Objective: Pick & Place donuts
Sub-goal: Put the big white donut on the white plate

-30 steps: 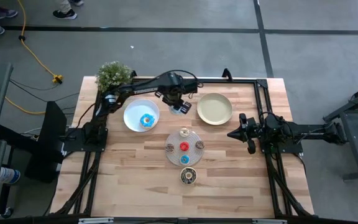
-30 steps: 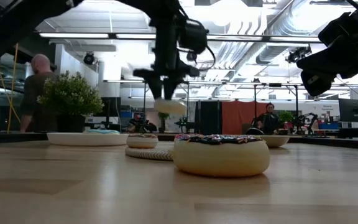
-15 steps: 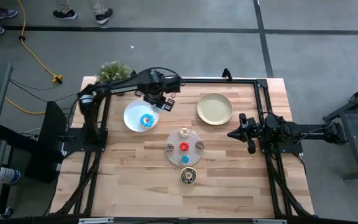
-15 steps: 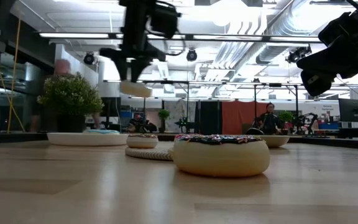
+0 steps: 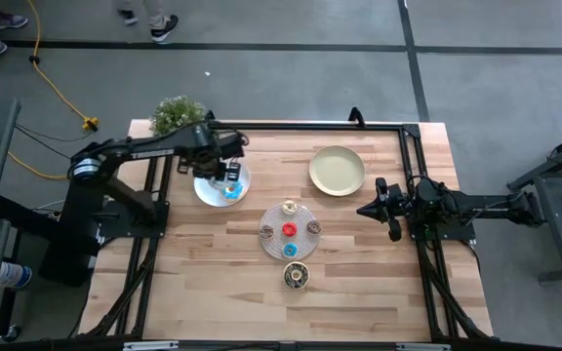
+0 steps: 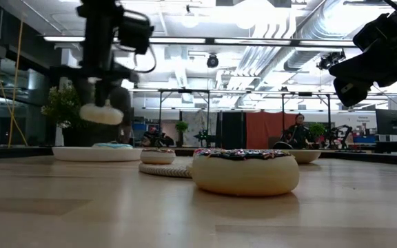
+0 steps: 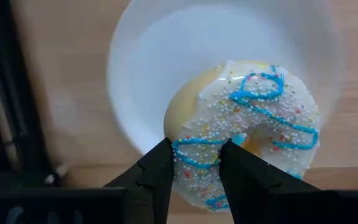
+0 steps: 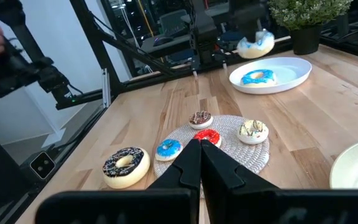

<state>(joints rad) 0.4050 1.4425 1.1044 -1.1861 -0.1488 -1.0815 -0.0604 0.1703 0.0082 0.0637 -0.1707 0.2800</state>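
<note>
My left gripper [image 5: 224, 172] hangs over the white plate [image 5: 206, 185], shut on a white-iced donut [image 7: 253, 124] with blue squiggles. The donut also shows in the low view [image 6: 101, 114], above the plate [image 6: 81, 154]. A blue-iced donut [image 5: 230, 190] lies flat on that plate. Several mini donuts, among them a red one [image 5: 289, 230], lie on the round mat [image 5: 301, 216]. A dark brown donut [image 5: 297, 276] rests on the table nearer the front. My right gripper [image 5: 363, 209] waits shut at the table's right side, clear of everything. My left gripper pinches one side of the donut's ring [image 7: 195, 165] between its two fingers. One finger [image 7: 159, 169] is on the outer edge and the other [image 7: 236, 167] is at the hole. The fingers point down from above. The donut hangs level, iced side up, clear of the plate.
A yellow-green plate [image 5: 337, 170] sits at the back right of the mat. A potted plant [image 5: 177, 114] stands at the table's far left corner. A black frame [image 5: 379, 127] runs along the far and side edges. Bare wood lies toward the front edge.
My left gripper has carried the white-iced donut toward the table's left edge, from between the two plates to above the white plate. It has rolled about its downward axis on the way and still grips the donut, which stays lifted and level.
</note>
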